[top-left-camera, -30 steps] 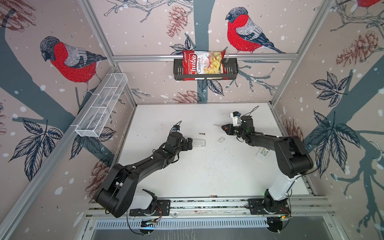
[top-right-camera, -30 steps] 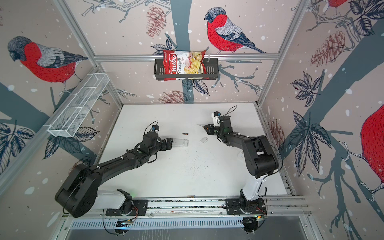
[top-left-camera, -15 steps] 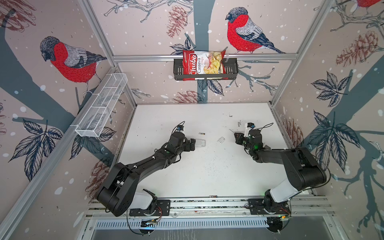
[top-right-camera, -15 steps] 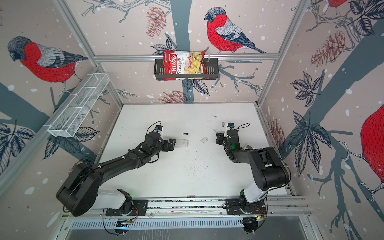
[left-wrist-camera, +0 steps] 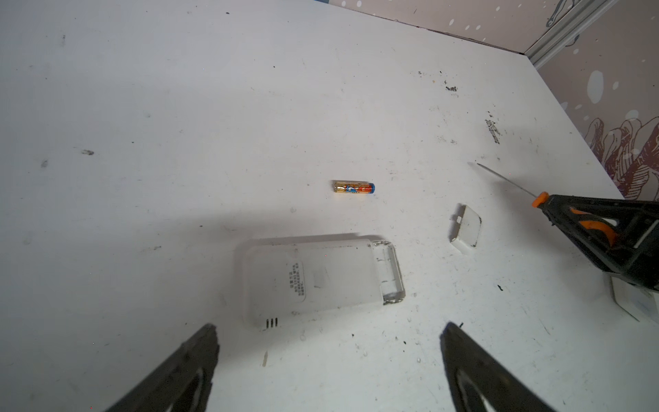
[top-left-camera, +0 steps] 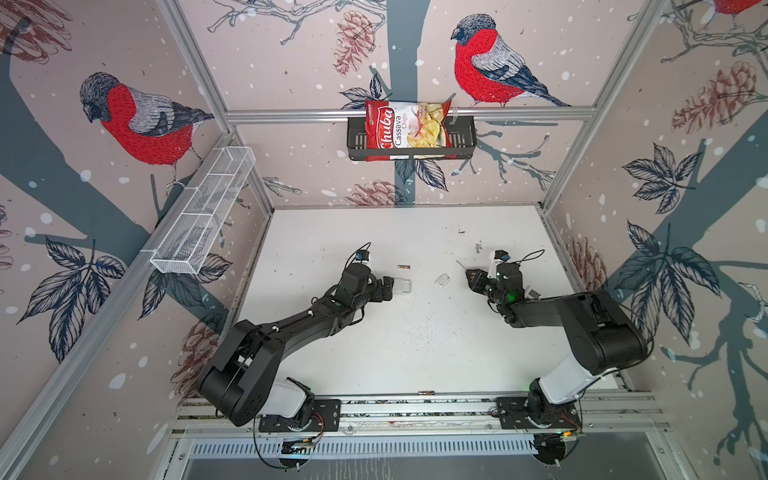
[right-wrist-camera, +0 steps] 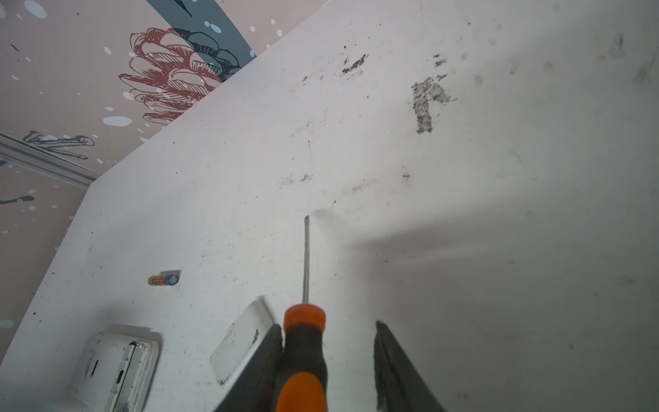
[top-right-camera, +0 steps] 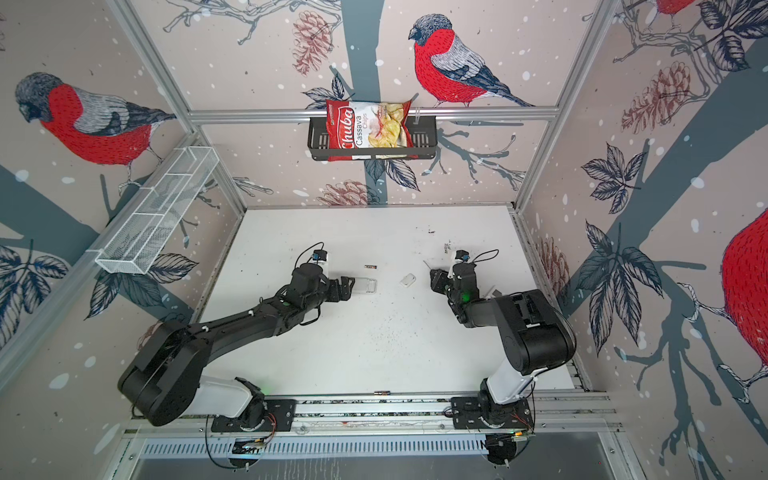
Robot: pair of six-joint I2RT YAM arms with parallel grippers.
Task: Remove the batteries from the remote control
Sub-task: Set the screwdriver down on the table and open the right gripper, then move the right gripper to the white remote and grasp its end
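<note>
Top views are both showing, at the bottom centre of the frame, a small dark cylinder with a gold band [top-left-camera: 426,392] lying on the near edge of the scuffed white tabletop [top-left-camera: 332,232], against the aluminium rail. It is looking like a battery but is too tiny to be sure.

Farther up, left of centre, the left gripper [top-left-camera: 388,287] is hovering with its black jaws spread wide and holding nothing, its tips just short of the flat white rectangular plastic remote control [top-left-camera: 402,285]. The left wrist view is giving a clearer look. The remote control [left-wrist-camera: 313,281] is lying back-side up, with its uncovered battery compartment [left-wrist-camera: 388,271] at the end away from the jaws. Whether anything is lying inside is hard to make out.

Near the frame's centre, a small white plastic cover [top-left-camera: 442,281] is lying loose on the tabletop, apart from the remote control.

Right of centre, the right gripper [right-wrist-camera: 327,324] is standing partly spread around a screwdriver with an orange-and-black handle [right-wrist-camera: 303,351]. The handle is leaning on one finger with a clear gap to the other, so nothing is being pinched. The handle's rear is running out of the right wrist frame.

Just beyond the remote control, a gold-and-orange battery with a blue end [top-left-camera: 403,267] is lying on its side on the bare tabletop, touching nothing.

At the upper centre, on the back wall, a black wire basket [top-left-camera: 461,137] is holding a red-and-white bag of cassava chips [top-left-camera: 405,131].
</note>
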